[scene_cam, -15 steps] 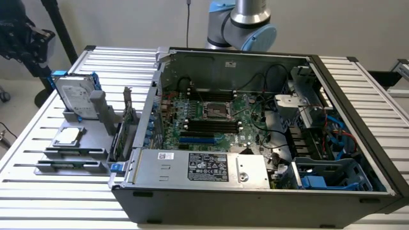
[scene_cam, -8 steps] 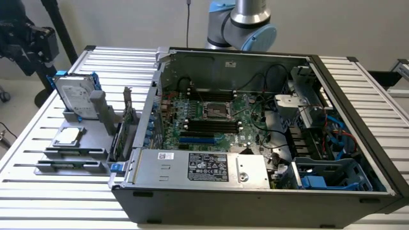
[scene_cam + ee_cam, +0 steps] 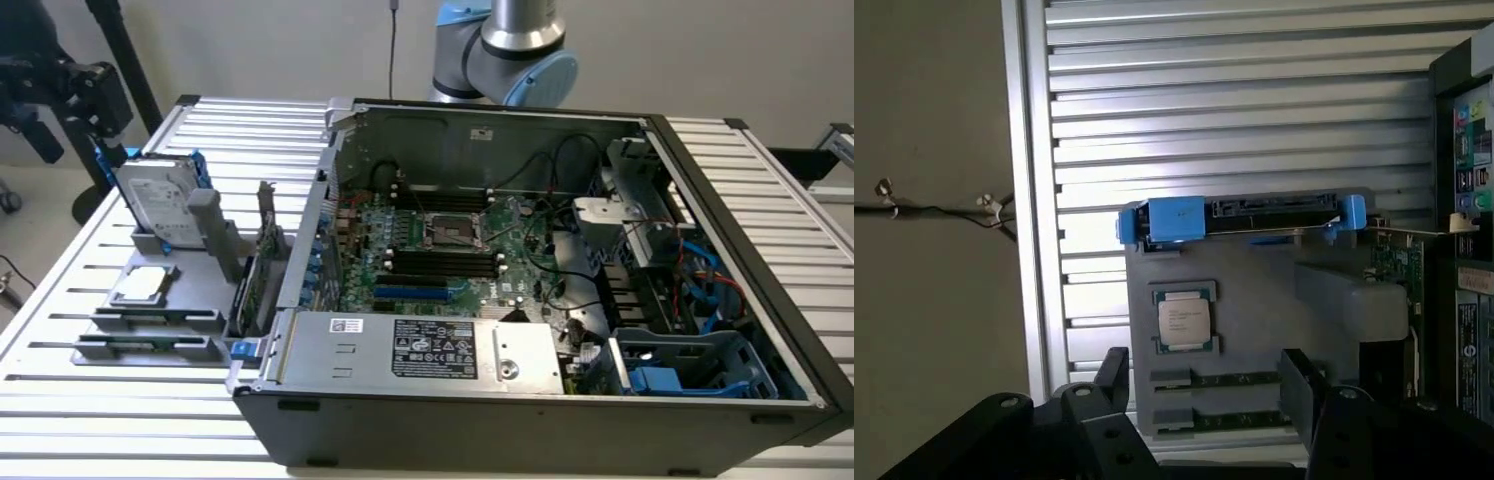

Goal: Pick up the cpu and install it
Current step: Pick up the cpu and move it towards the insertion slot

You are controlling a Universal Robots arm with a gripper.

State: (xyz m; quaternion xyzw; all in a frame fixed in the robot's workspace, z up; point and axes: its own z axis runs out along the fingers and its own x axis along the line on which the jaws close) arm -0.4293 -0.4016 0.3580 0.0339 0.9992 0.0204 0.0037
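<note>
The cpu [image 3: 144, 286] [image 3: 1184, 320], a small square chip with a shiny silver top, lies flat in a pocket of the grey holder [image 3: 187, 300] [image 3: 1254, 270] on the table at the exterior view's left. My gripper [image 3: 1204, 385] hovers well above the holder, open, with its two black fingers [image 3: 1114, 375] spread and nothing between them. The cpu lies just beyond the fingertips, apart from them. Its black body [image 3: 74, 85] hangs at the exterior view's upper left. The motherboard's socket [image 3: 454, 232] sits in the middle of the open computer case [image 3: 534, 420].
A silver hard drive with blue rails [image 3: 158, 205] [image 3: 1244, 215] stands upright at the holder's far end. Memory sticks [image 3: 147, 345] [image 3: 1234, 380] lie in the holder's slots, and a card [image 3: 260, 270] stands by the case wall. A labelled power supply [image 3: 414, 345] fills the case's front.
</note>
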